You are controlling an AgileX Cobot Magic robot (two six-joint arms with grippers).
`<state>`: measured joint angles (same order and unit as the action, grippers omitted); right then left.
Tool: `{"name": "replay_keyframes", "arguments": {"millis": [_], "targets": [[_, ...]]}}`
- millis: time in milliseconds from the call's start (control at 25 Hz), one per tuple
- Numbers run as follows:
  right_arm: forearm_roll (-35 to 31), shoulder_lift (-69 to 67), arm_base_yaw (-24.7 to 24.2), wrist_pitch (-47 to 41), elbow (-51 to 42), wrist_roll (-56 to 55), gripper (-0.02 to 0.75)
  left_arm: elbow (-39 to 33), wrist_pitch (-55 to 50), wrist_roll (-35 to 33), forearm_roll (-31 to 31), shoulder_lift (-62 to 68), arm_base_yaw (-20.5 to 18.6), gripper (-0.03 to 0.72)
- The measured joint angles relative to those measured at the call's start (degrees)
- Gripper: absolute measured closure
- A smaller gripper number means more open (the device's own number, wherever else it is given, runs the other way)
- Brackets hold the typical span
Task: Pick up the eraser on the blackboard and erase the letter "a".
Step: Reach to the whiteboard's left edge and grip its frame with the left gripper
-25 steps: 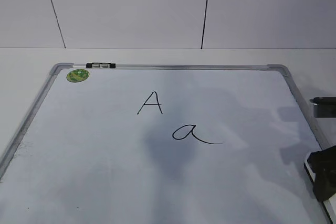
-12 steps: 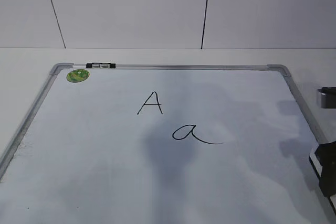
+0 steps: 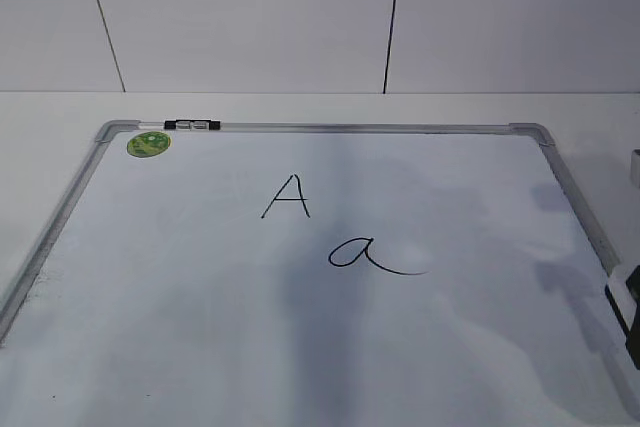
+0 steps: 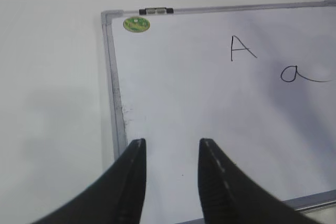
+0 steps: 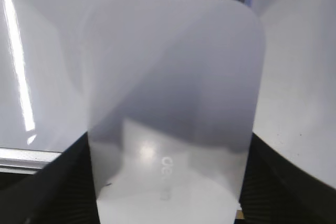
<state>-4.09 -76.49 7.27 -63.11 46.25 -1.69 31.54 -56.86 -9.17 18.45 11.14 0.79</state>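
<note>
The blackboard (image 3: 200, 327) — a white dry-erase surface in a silver-grey frame — lies flat on the pale tabletop (image 3: 40, 137), with a round green sticker (image 3: 148, 144) in its far left corner and a small black-and-white clip (image 3: 191, 125) on the frame beside it. The letter "a" (image 3: 365, 254) sits unsmudged near the middle, just below and right of a capital "A" (image 3: 287, 197). The eraser (image 5: 173, 108) fills the right wrist view, clasped between the dark fingers (image 5: 58, 182) of the right hand (image 5: 168, 182); it shows at the exterior view's right edge. The left hand (image 4: 170, 174) hovers over the board's near left corner — fingers parted, grasping nothing.
</note>
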Motion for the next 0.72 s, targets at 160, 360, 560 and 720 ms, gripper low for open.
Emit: {"name": "replay_keyframes", "arguments": {"millis": [160,360,560,720], "targets": [[0.0,0.0,0.0,-0.41,0.0,0.0,0.172,0.6,3.55,0.0,0.65,12.2,0.0,0.391],[0.0,0.0,0.0,-0.41,0.0,0.0,0.172,0.71,8.07,0.0,0.96,26.99,0.0,0.351],[0.0,0.0,0.0,-0.41,0.0,0.0,0.172,4.48,8.47,0.0,1.02,43.74,0.0,0.319],[-0.1,0.0,0.0,-0.41,0.0,0.0,0.172,10.44,7.44,0.0,0.91,54.86,0.0,0.314]]}}
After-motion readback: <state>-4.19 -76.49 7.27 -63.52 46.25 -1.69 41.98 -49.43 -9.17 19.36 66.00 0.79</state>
